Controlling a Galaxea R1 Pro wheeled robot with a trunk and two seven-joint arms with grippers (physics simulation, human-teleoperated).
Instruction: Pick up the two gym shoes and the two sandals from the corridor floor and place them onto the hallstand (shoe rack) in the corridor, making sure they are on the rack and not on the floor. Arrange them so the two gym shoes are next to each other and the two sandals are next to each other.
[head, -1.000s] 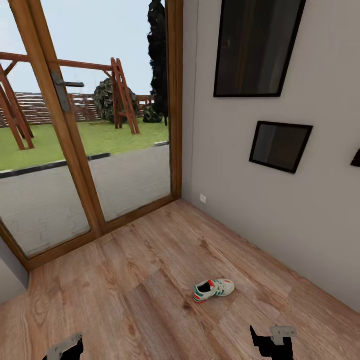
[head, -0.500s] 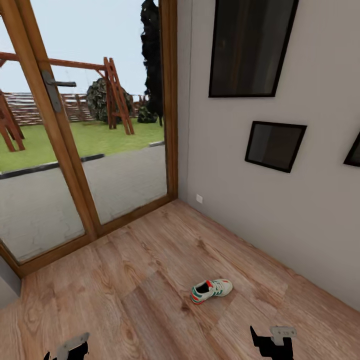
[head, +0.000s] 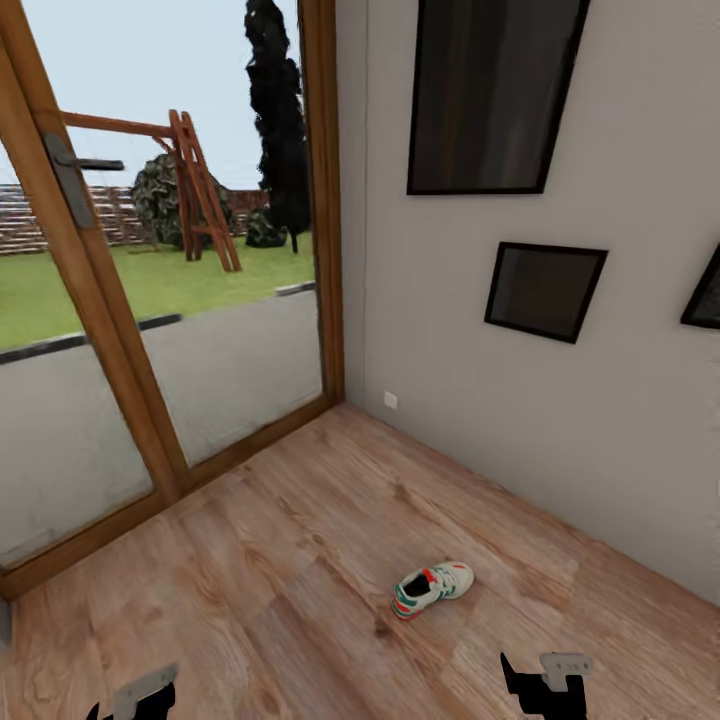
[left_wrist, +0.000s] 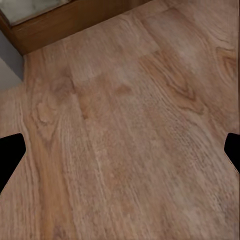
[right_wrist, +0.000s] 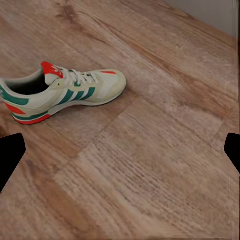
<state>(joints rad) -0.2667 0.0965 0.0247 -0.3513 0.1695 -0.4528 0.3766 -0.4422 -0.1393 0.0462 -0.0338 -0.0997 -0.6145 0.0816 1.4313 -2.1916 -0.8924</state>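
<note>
From my head camera, one gym shoe (head: 432, 589) stands upright on the corridor floor (head: 270, 560), forward of my right gripper (head: 545, 680) and well apart from my left gripper (head: 130, 698). It lies near the grey wall (head: 560, 420), which carries three dark framed pictures (head: 545, 290); the rightmost frame is cut off by the picture edge. A glazed wooden door (head: 90, 300) with a lever handle (head: 85, 165) gives onto paving, lawn and a wooden swing frame (head: 195, 190).

My right wrist camera adds shoe detail: white laces, three green side stripes, red-orange tongue and heel trim (right_wrist: 60, 92). The heel end is cropped. No legible brand text or label can be made out.

My left wrist camera shows plank flooring and a strip of the door's wooden bottom rail (left_wrist: 65, 20).

Both grippers stand with fingers spread wide and nothing between them: each wrist view shows dark fingertips (right_wrist: 10, 157) at opposite edges (left_wrist: 10, 157). In the head view both are cut off at the lower edge.
</note>
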